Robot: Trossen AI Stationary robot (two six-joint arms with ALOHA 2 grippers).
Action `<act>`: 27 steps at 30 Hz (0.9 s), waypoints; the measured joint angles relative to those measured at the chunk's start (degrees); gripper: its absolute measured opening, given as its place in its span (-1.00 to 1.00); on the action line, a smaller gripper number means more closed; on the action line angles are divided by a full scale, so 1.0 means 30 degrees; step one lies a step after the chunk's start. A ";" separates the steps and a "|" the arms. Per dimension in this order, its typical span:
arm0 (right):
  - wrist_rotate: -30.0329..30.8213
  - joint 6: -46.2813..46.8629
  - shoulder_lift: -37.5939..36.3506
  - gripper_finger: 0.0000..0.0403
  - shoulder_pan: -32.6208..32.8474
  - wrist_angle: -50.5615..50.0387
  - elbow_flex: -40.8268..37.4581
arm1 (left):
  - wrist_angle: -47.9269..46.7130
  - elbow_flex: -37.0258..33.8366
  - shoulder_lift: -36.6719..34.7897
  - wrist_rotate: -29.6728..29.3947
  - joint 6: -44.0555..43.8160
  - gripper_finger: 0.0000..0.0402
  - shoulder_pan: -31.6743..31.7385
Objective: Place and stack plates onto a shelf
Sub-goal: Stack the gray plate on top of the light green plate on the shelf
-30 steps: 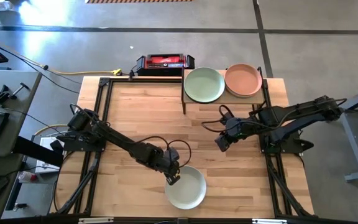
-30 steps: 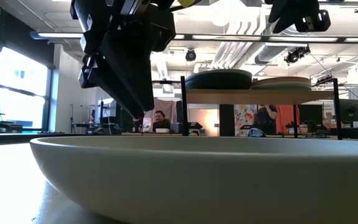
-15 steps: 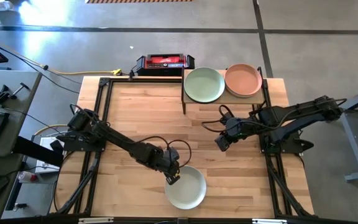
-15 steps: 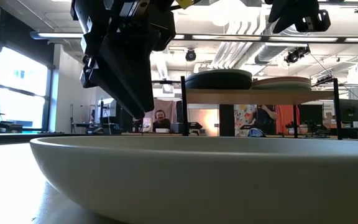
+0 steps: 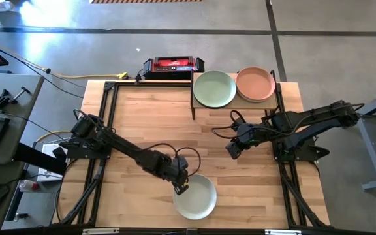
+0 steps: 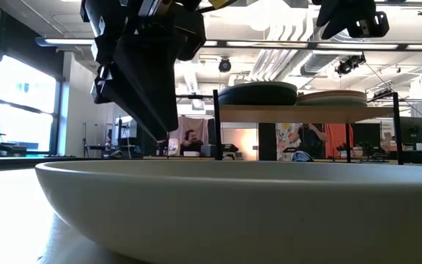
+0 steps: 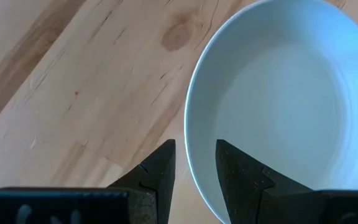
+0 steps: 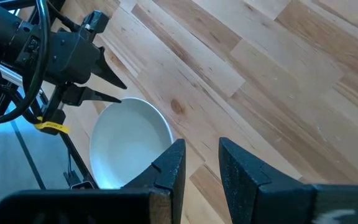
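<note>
An off-white round matte plate (image 5: pixel 196 196) lies alone at the wooden table's (image 5: pixel 149 124) near edge, awaiting the small light-wood shelf (image 5: pixel 235 104), where a light green plate (image 5: pixel 214 89) and a salmon plate (image 5: pixel 255 83) already sit. The left gripper (image 7: pixel 195 163) straddles its rim, fingers narrowly parted, apparently poised to pinch. The right gripper (image 5: pixel 232 149) waits mid-table, narrowly parted, empty.

off-white plate (image 5: pixel 196 197): upright, near tabletop front edge | light green plate (image 5: pixel 214 89) and salmon plate (image 5: pixel 256 83): side by side on shelf (image 5: pixel 235 104)
</note>
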 joint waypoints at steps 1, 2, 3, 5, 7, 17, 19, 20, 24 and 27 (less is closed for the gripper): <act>0.0000 0.0000 0.0000 -0.61 0.0000 0.0000 0.0000 | 0.0000 0.0001 0.0000 -0.0023 -0.0062 -0.48 -0.0040; 0.0007 0.0000 0.0000 -0.61 0.0000 0.0000 0.0000 | 0.0004 -0.0001 0.0000 -0.0064 -0.0081 -0.48 -0.0071; 0.0006 0.0000 0.0000 -0.61 0.0000 0.0000 0.0000 | 0.0007 0.0002 0.0000 -0.0067 -0.0151 -0.48 -0.0064; 0.0007 0.0000 0.0000 -0.61 0.0000 0.0000 0.0000 | 0.0007 0.0002 0.0000 -0.0056 -0.0200 -0.48 -0.0071; 0.0007 0.0000 0.0000 -0.61 0.0000 0.0000 0.0000 | 0.0007 0.0002 0.0000 -0.0049 -0.0207 -0.48 -0.0071; 0.0015 0.0000 0.0000 -0.61 0.0000 0.0000 0.0000 | 0.0027 0.0002 0.0035 -0.0020 -0.0552 -0.48 -0.0071; 0.0015 -0.0006 0.0000 -0.61 0.0000 0.0000 0.0000 | 0.0135 0.0010 0.0269 -0.0012 -0.0550 -0.48 -0.0071; 0.0021 -0.0061 0.0000 -0.61 0.0000 0.0000 0.0000 | 0.0095 0.0010 0.0395 0.0032 -0.0558 -0.48 -0.0071; 0.0025 -0.0295 0.0000 -0.61 0.0000 0.0000 0.0000 | 0.0493 0.0005 0.0986 0.0554 -0.0710 -0.48 -0.0125; 0.0023 -0.0324 0.0000 -0.61 -0.0007 -0.0044 0.0000 | 0.0942 0.0002 0.1243 0.0722 -0.0710 -0.48 -0.0195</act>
